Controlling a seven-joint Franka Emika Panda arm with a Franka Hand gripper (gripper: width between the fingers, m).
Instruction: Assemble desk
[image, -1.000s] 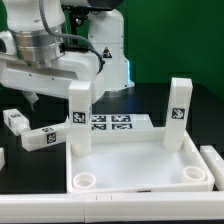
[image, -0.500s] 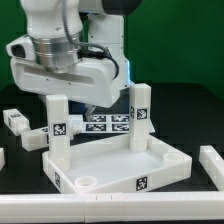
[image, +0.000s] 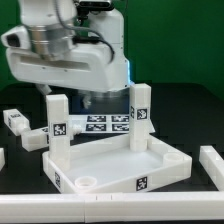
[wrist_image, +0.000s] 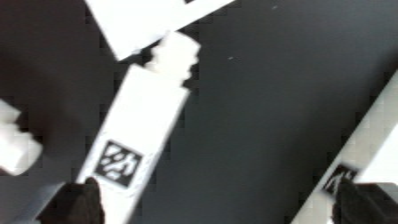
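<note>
On the black surface (image: 190, 135), the wide white plastic rimmed desk top (image: 110, 178) was seen resting open side up and turned at an angle, a round corner hole (image: 85, 183) shown near its front. Two white square-post legs were found standing upright at its rear corners: the left-side post (image: 57, 120) and the right-side post (image: 141, 112), as placed in the exterior view, each marked with a black-and-white square tag. Off to that view's left, one loose tagged leg (image: 35, 138) was spotted lying near the top, and a second loose leg (image: 15, 120) farther out. Behind, between the posts, the flat white marker board (image: 105, 124) was glimpsed. Over it all the glossy white robot arm (image: 70, 60) was hung, and the pincer (wrist_image: 212, 198) was spread fully wide with nothing gripped. From the wrist view, a tagged white leg (wrist_image: 134, 130) was caught just beside one dark fingertip (wrist_image: 71, 205), unclamped; which leg could not be told.
</note>
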